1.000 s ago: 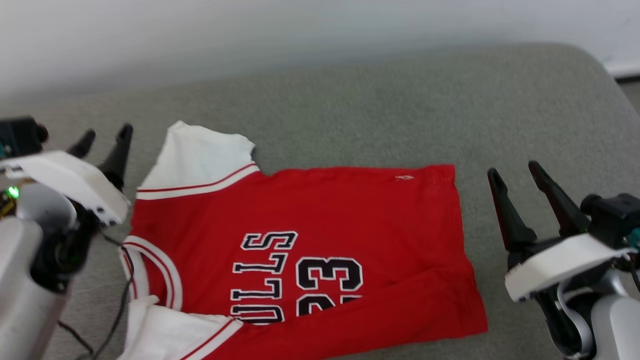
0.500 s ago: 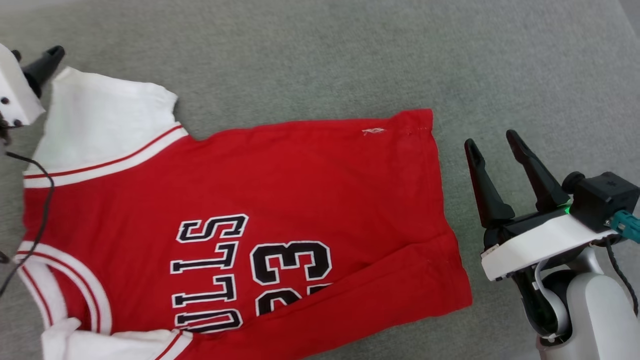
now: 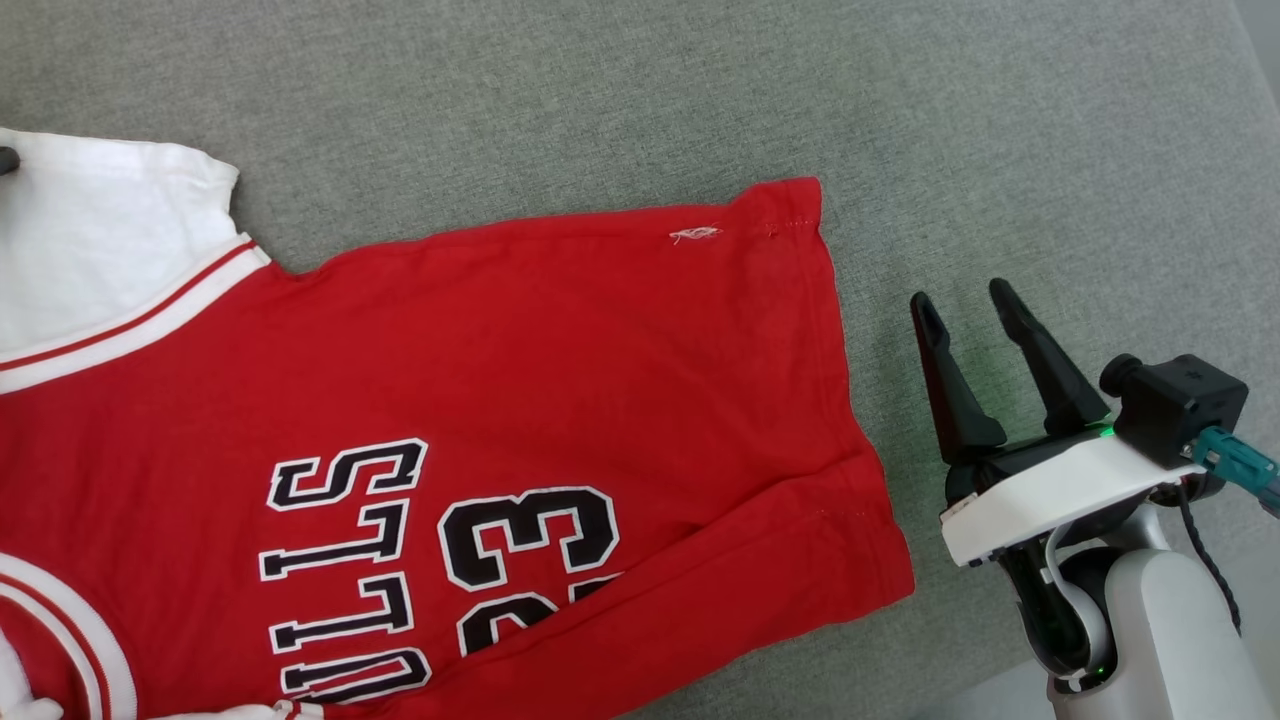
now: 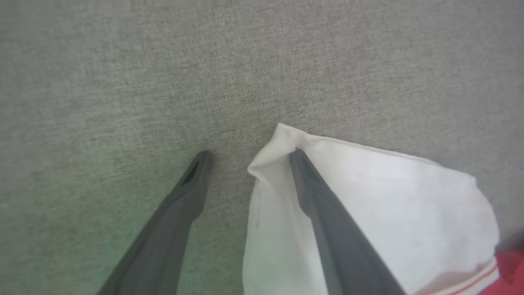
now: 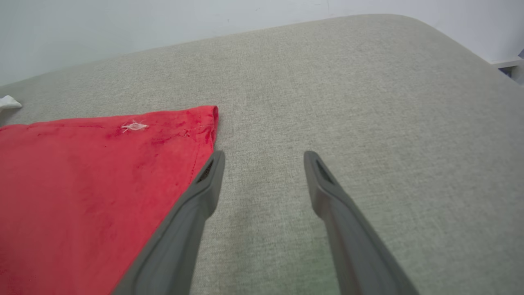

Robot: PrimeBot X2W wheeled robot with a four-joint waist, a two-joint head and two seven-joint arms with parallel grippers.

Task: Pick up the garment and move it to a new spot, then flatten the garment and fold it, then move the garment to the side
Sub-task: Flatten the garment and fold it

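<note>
The garment (image 3: 560, 350), a red shirt with black-and-white lettering, lies flat on the grey cushion, its white sleeve (image 3: 90, 230) at the far left. In the left wrist view my left gripper (image 4: 250, 155) is open at the sleeve's (image 4: 389, 196) corner. One finger is over the white cloth, the other over bare cushion. A dark fingertip (image 3: 5, 160) of it shows at the head view's left edge. My right gripper (image 3: 962, 298) is open just right of the red hem, holding nothing. In the right wrist view the right gripper (image 5: 264, 155) has the hem corner (image 5: 206, 116) beside its left finger.
A grey upholstered cushion (image 3: 600, 90) carries everything, with bare fabric beyond and to the right of the shirt. A pale wall (image 5: 163, 20) rises behind it. Its rounded edge (image 5: 470, 45) drops off at the right. A strip of floor (image 3: 990, 690) shows by my right arm.
The head camera has tilted down and swung right, so the shirt looks larger and sits further left. The left gripper has slid almost out of the head view. Both grippers stay open.
</note>
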